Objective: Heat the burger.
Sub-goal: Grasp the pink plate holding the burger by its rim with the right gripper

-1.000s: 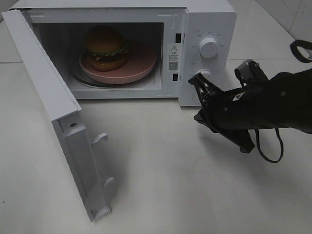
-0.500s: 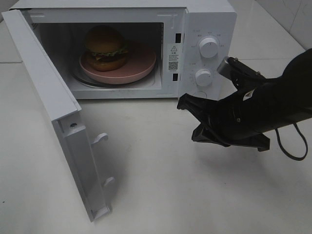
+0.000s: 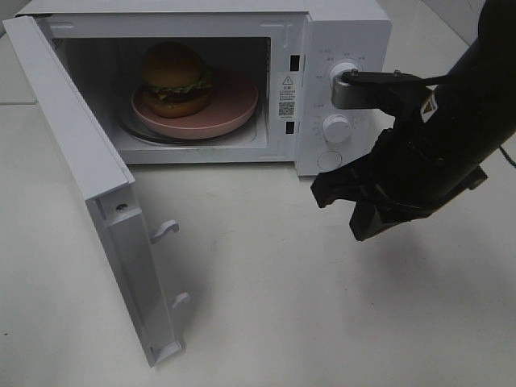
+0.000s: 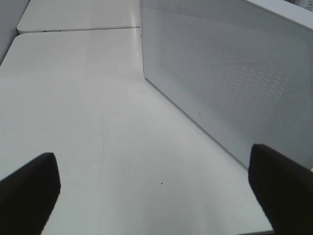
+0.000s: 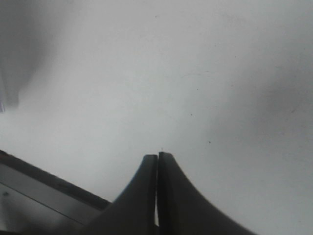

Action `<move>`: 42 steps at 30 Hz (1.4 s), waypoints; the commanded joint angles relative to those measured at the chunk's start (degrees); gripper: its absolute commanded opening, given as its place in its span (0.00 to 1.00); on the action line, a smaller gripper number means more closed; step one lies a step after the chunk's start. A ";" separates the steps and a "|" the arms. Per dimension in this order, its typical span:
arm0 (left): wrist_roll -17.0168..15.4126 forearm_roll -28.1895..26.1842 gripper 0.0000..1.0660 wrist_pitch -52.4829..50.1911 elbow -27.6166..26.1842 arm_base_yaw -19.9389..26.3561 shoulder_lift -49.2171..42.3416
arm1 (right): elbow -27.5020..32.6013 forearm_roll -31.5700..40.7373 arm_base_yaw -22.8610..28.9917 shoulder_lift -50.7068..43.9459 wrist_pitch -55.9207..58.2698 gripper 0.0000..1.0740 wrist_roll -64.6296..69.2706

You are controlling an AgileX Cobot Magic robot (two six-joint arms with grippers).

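The burger (image 3: 176, 76) sits on a pink plate (image 3: 234, 105) inside the white microwave (image 3: 347, 32). The microwave's door (image 3: 81, 177) stands wide open to the left. My right gripper (image 3: 322, 192) is shut and empty. It hovers over the table just in front of the control panel, below the lower knob (image 3: 336, 129). In the right wrist view its fingers (image 5: 157, 161) press together above bare tabletop. My left gripper (image 4: 154, 171) is open with nothing between its fingers, low over the table beside a white dotted panel (image 4: 234, 73) of the microwave. The exterior view does not show it.
The right arm's wrist partly covers the upper knob (image 3: 345, 76). The open door juts toward the front left, with latch hooks (image 3: 165, 230) sticking out of its edge. White tabletop (image 3: 266, 306) spreads in front of the oven.
The right arm pulled back from the lower knob and swung up and around. Its shut gripper now points left, below the panel. Burger, plate and door have not moved.
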 commanded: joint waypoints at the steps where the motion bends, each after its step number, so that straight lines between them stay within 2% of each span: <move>1: -0.06 -0.29 0.94 -0.11 0.23 -0.17 -1.38 | -1.83 -1.78 0.00 -0.52 4.70 0.03 -5.79; 6: -0.06 -0.29 0.94 -0.11 0.23 -0.17 -1.38 | -4.64 -3.67 0.00 -0.52 9.68 0.04 -17.30; 10: -0.06 -0.29 0.94 -0.11 0.23 -0.17 -1.38 | -6.07 -4.93 0.00 -0.52 11.75 0.05 -34.32; 11: -0.06 -0.29 0.94 -0.11 0.23 -0.17 -1.38 | -6.07 -4.93 0.00 -0.52 11.75 0.05 -34.32; 13: -0.06 -0.29 0.94 -0.11 0.23 -0.17 -1.38 | -6.30 -4.98 0.00 -0.63 11.69 0.06 -45.95; 14: -0.06 -0.29 0.94 -0.11 0.23 -0.17 -1.38 | -6.30 -4.98 0.00 -0.63 11.69 0.06 -45.95; 15: -0.06 -0.34 0.94 -0.11 0.23 -0.17 -1.38 | -6.30 -5.04 0.00 -0.63 11.52 0.06 -54.26; 17: -0.06 -0.34 0.94 -0.11 0.23 -0.17 -1.38 | -6.30 -5.04 0.00 -0.63 11.40 0.07 -58.33; 19: -0.06 -0.34 0.94 -0.11 0.23 -0.17 -1.38 | -6.36 -5.04 0.00 -0.63 11.23 0.08 -68.18; 24: -0.06 -0.34 0.94 -0.11 0.23 -0.17 -1.38 | -6.36 -5.56 0.00 -0.63 10.66 0.14 -80.56; 28: -0.06 -0.34 0.94 -0.11 0.23 -0.17 -1.38 | -6.36 -6.76 0.00 -0.63 9.68 0.19 -85.26; 30: -0.06 -0.34 0.94 -0.11 0.23 -0.17 -1.38 | -6.36 -8.02 0.17 -0.63 8.37 0.27 -87.38; 31: -0.06 -0.34 0.94 -0.11 0.23 -0.17 -1.38 | -6.36 -8.02 0.17 -0.63 8.37 0.27 -87.38; 32: -0.06 -0.34 0.94 -0.11 0.23 -0.17 -1.38 | -6.36 -9.05 0.17 -0.63 7.05 0.35 -87.43; 33: -0.06 -0.34 0.94 -0.11 0.23 -0.17 -1.38 | -6.36 -9.05 0.17 -0.63 7.05 0.35 -87.43; 34: -0.06 -0.34 0.94 -0.11 0.23 -0.17 -1.38 | -6.36 -9.57 0.17 -0.63 6.25 0.45 -87.38; 35: -0.06 -0.34 0.94 -0.11 0.23 -0.17 -1.38 | -6.36 -9.57 0.17 -0.63 6.02 0.49 -87.26; 36: -0.06 -0.34 0.94 -0.11 0.23 -0.17 -1.38 | -6.36 -9.57 0.17 -0.63 6.02 0.49 -87.26; 38: -0.06 -0.34 0.94 -0.11 0.23 -0.17 -1.38 | -6.36 -9.57 0.17 -0.63 4.81 0.70 -84.40; 39: -0.06 -0.34 0.94 -0.11 0.23 -0.17 -1.38 | -6.36 -9.57 0.17 -0.63 4.81 0.70 -84.40; 41: -0.06 -0.34 0.94 -0.11 0.23 -0.17 -1.38 | -6.36 -9.45 0.17 -0.63 4.18 0.81 -81.82; 42: -0.06 -0.34 0.94 -0.11 0.23 -0.17 -1.38 | -6.36 -9.45 0.17 -0.63 4.18 0.81 -81.82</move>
